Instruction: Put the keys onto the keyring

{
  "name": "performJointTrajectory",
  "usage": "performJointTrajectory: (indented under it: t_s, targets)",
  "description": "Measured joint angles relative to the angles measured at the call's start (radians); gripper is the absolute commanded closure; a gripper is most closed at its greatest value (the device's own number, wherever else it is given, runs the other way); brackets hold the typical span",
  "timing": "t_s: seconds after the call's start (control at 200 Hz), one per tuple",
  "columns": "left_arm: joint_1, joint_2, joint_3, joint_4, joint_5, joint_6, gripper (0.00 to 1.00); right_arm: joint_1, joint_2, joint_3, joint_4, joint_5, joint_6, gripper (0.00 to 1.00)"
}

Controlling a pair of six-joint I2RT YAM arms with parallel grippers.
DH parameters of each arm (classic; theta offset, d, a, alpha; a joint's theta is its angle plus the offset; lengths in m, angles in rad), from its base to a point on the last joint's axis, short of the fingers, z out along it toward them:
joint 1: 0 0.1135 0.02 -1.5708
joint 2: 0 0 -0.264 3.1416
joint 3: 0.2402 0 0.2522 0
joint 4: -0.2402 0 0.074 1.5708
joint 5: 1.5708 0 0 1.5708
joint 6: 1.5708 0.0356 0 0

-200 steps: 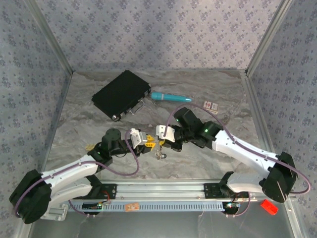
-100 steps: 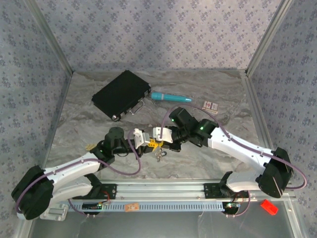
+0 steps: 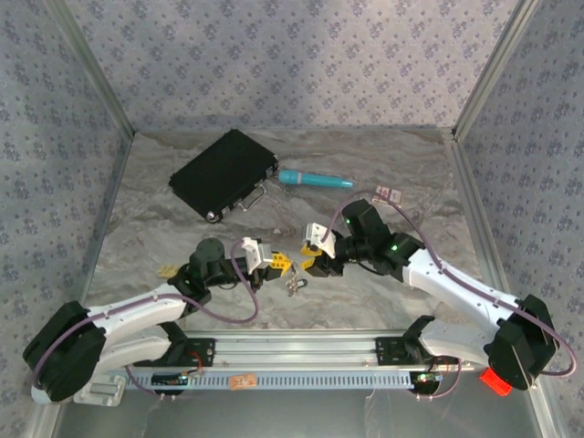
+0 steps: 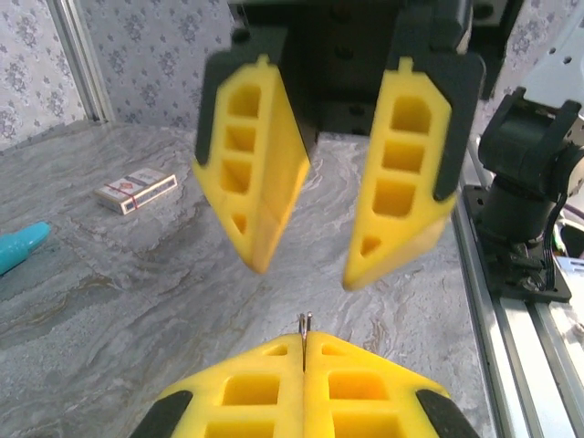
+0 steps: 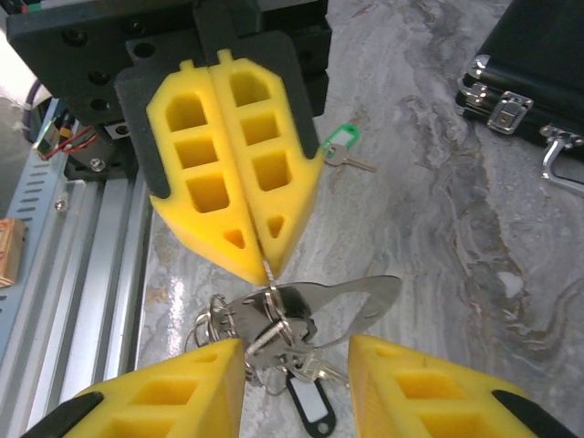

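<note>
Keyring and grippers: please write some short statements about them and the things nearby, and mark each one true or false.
1. The left gripper is shut on the keyring. True.
2. The right gripper is clamped on the keyring too. False: its jaws stand open, one on each side of the hanging keys.
3. The green-headed key hangs on the keyring. False: it lies on the table, beyond the left gripper.
4. The teal pen lies beside the black case. True.
</note>
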Motion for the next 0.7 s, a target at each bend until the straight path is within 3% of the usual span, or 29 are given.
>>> performJointTrajectory:
  t_s: [0.17, 0.365, 0.435, 0.54, 0.705]
  targets:
    - [0.000, 0.024, -0.003, 0.081, -0.001, -0.036, 1.00, 0.003, 0.026, -0.016, 0.083, -0.033, 0.047, 0.70]
    - [0.000, 0.032, -0.004, 0.114, -0.008, -0.054, 1.00, 0.007, 0.046, -0.017, 0.126, -0.047, 0.072, 1.00]
    - [0.000, 0.032, -0.005, 0.114, -0.014, -0.055, 1.00, 0.007, 0.046, -0.017, 0.123, -0.050, 0.076, 1.00]
    - [0.000, 0.027, -0.004, 0.095, -0.022, -0.047, 0.78, 0.008, 0.046, -0.006, 0.095, -0.043, 0.062, 1.00]
    - [0.000, -0.008, 0.023, -0.035, -0.046, -0.019, 0.75, 0.037, 0.057, 0.084, -0.058, 0.023, -0.023, 1.00]
